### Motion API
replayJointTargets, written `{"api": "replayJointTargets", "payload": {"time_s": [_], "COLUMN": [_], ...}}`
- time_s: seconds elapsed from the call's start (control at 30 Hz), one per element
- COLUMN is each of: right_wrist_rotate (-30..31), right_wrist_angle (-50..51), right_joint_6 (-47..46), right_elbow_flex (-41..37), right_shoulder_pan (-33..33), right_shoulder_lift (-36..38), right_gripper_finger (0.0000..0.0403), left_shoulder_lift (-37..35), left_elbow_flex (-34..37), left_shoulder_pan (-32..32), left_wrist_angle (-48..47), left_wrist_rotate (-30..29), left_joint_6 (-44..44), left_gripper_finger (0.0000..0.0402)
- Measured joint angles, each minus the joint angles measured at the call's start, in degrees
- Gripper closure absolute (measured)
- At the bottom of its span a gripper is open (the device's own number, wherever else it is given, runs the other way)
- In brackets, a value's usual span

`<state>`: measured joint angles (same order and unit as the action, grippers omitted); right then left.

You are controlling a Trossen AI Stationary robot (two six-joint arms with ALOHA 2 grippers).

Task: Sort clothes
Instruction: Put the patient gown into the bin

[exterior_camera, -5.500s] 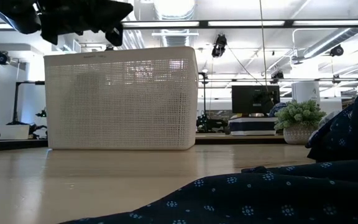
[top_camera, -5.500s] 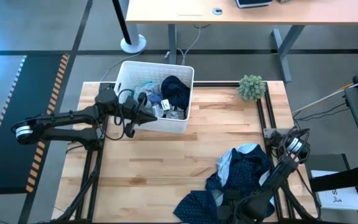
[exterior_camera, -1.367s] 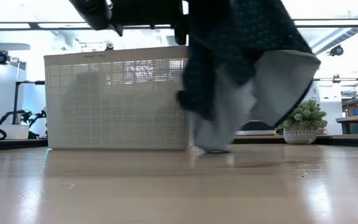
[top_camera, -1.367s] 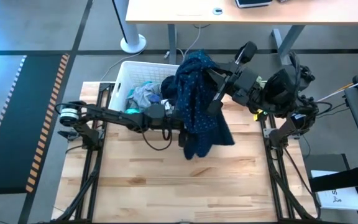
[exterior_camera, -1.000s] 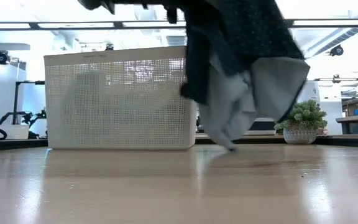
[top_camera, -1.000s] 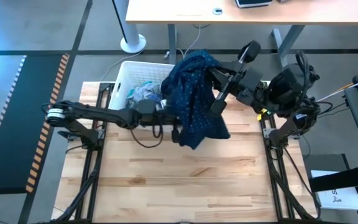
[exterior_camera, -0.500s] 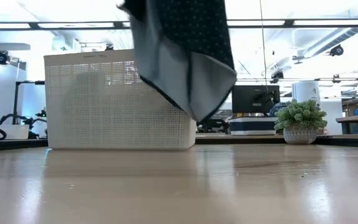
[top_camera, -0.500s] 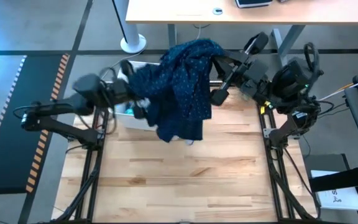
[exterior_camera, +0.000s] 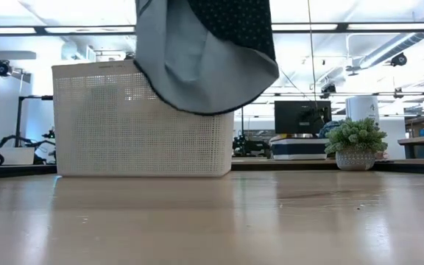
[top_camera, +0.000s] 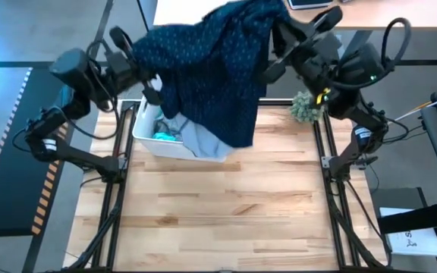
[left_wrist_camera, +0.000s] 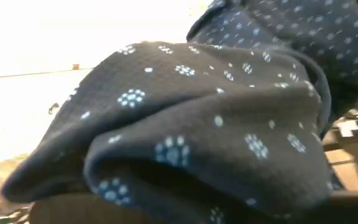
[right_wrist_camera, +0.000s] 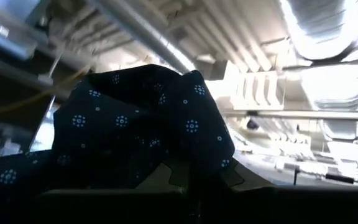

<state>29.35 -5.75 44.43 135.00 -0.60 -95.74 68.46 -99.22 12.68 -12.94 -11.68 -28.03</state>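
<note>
While the navy dotted garment (top_camera: 211, 68) hangs, it partly hides the basket (top_camera: 152, 144).

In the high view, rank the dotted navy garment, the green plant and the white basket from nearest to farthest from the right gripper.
1. The navy dotted garment: gripped by the right gripper, stretched leftward to the left gripper.
2. The green plant: at the table's far right corner, below the gripper in the picture.
3. The white basket: far-left part of the table, partly under the garment.
</note>
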Motion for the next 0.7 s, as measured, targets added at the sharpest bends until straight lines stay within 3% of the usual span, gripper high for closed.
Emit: {"api": "replayJointTargets", "payload": {"time_s": [0.57,0.7], "right_wrist_rotate": [-12.20,-13.34], "right_wrist_angle": [-10.54,-11.35], "right_joint_6": [-9.12,-12.43], "right_elbow_flex": [-0.02,-0.02], "right_shoulder_pan": [11.98,14.76], "right_shoulder_lift": [-3.89,-4.71], "right_gripper_finger": [0.0403,0.0403], "left_shoulder_lift": [14.97,13.72], "left_elbow_flex": [-35.59,-33.99], "left_shoulder_pan": [12.20,14.89], "left_wrist_angle": [-21.51,-20.52], "left_wrist_rotate": [-0.01,-0.71], "left_joint_6": [-7.03,-9.36], "left_gripper_finger": [0.0402,0.0402]}}
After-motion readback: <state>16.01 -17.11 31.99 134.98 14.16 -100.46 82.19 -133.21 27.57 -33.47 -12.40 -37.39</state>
